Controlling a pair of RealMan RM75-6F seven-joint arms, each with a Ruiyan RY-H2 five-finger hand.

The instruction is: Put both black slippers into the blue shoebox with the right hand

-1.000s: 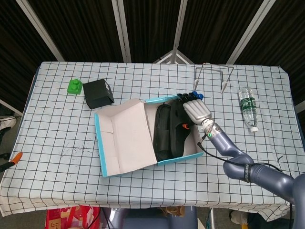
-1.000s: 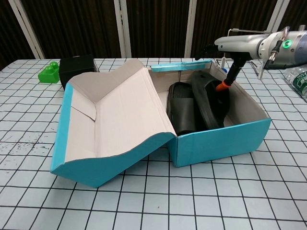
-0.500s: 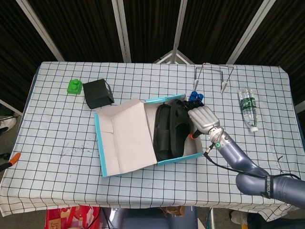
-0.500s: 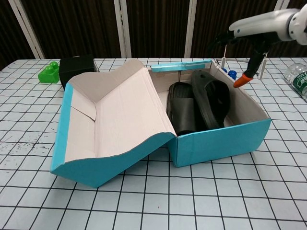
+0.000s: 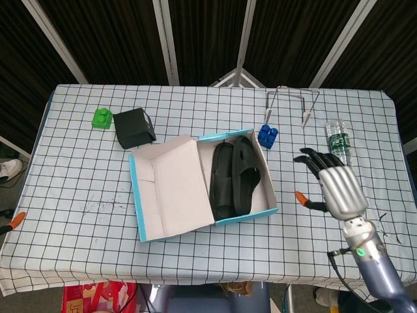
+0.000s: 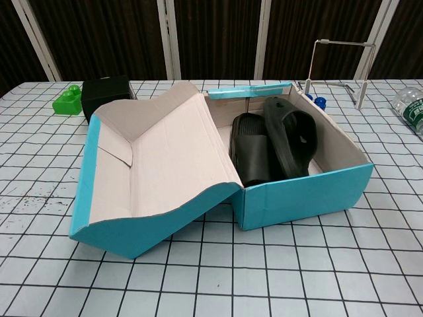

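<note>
The blue shoebox (image 5: 270, 193) (image 6: 310, 188) stands open in the middle of the table, its lid (image 5: 172, 188) (image 6: 158, 165) folded out to the left. Two black slippers lie inside: one (image 5: 221, 179) (image 6: 251, 155) flat on the box floor, the other (image 5: 246, 171) (image 6: 291, 142) tilted on its edge against it. My right hand (image 5: 333, 184) hovers to the right of the box, well clear of it, fingers spread and holding nothing. It does not appear in the chest view. My left hand's fingertips appear at the left edge of the head view.
A black box (image 5: 134, 127) (image 6: 106, 92) and a green block (image 5: 101, 118) (image 6: 66, 101) sit at the back left. A blue block (image 5: 267, 135), a wire stand (image 5: 291, 104) (image 6: 337, 66) and a water bottle (image 5: 338, 141) (image 6: 410, 105) are behind and right of the shoebox.
My right hand let go of the tilted slipper inside the box, lifted out and drew back to the right, off the box. It left the chest view.
</note>
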